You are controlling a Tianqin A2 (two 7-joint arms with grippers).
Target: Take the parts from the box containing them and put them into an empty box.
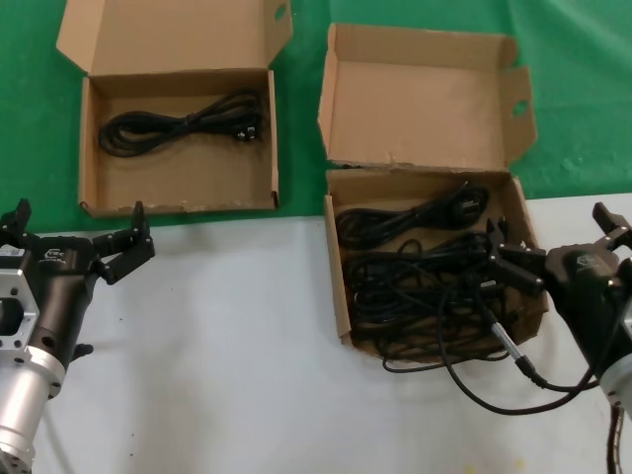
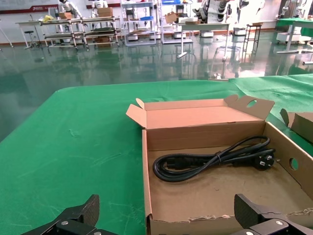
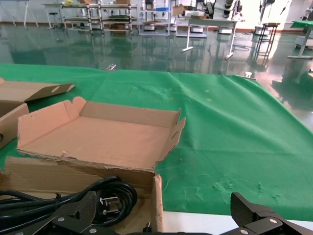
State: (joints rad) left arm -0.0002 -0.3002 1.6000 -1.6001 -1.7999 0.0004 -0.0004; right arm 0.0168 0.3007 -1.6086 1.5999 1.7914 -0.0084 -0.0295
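White table (image 1: 247, 346) near, green cloth (image 1: 30, 118) far. Your right gripper (image 1: 499, 259), jaws wide, empty, only one finger over tangled parts (image 1: 425, 281): risk lifting several bundles. Left gripper (image 1: 84, 242) wide, idle.

The table (image 1: 227, 346) is showing a white near surface, with a green cloth (image 1: 30, 128) covering its far part. Two open cardboard boxes are resting directly on it: a wide shallow box (image 1: 89, 188) at 11 o'clock and a deeper box (image 1: 341, 316) at 2 o'clock, straddling the cloth's edge.
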